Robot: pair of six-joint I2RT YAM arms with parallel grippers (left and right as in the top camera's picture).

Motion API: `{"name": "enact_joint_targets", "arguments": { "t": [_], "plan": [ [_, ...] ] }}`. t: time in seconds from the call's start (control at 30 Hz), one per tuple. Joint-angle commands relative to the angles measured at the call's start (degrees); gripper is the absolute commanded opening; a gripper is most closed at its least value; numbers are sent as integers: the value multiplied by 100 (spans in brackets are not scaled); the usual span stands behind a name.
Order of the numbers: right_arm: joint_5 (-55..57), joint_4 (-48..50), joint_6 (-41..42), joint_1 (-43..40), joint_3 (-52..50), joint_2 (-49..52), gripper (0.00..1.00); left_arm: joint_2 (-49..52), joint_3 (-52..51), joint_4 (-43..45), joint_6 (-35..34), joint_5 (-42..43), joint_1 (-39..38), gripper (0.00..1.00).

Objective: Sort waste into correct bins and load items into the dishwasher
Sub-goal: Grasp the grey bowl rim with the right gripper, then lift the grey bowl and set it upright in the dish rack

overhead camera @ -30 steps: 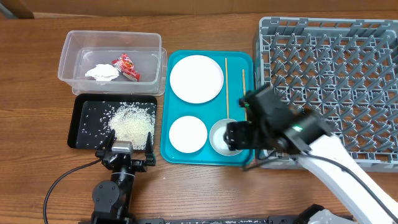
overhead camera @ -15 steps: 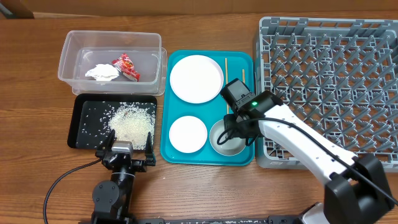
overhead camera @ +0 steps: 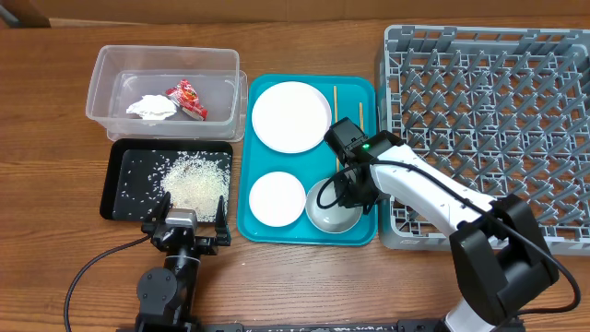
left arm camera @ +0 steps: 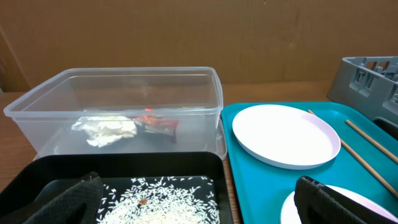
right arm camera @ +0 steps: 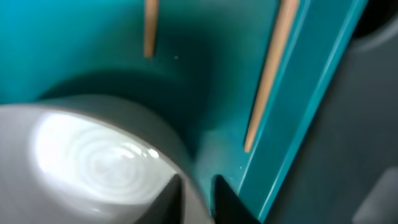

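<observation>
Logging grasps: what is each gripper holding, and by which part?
The right gripper pinches the bowl by its rim, with the bowl's wall between its jaws. The left gripper is open and holds nothing.

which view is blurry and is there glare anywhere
Right wrist: soft close-up, bowl and chopsticks smeared, white sheen inside the bowl. Left wrist: crisp on the clear tub, faint reflections on its wall. Overhead: sharp, evenly lit.

I see a grained wooden tabletop [overhead camera: 304, 281], clear plastic tub [overhead camera: 100, 74], glossy teal plastic tray [overhead camera: 246, 175], matt grey plastic rack [overhead camera: 479, 55], shiny wrapper [overhead camera: 187, 99], wooden chopsticks [overhead camera: 336, 111], smooth bowl [overhead camera: 327, 215].
</observation>
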Motion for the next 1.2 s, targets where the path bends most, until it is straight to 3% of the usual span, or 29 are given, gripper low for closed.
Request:
{"name": "enact_joint_targets", "arguments": {
  "t": [0.0, 0.27, 0.5, 0.73, 0.87, 1.17],
  "plan": [
    [105, -68, 20, -11, -22, -13, 4, -55, -20, 9, 50, 28, 24, 100],
    [1062, -691, 470, -15, 306, -435, 4, -55, -20, 9, 48, 28, 24, 100],
    [1419, -667, 490, -15, 669, -1801, 4, -55, -20, 9, 50, 28, 24, 100],
    [4315, -682, 1259, -326, 669, -2927, 4, -55, -20, 9, 48, 28, 24, 100],
    [5665, -719, 1375, -789, 651, -2957, 4, -55, -20, 9, 50, 28, 24, 100],
    [6120, -682, 1375, -2072, 483, -2520, 4, -55, -20, 9, 48, 28, 24, 100]
  ]
}}
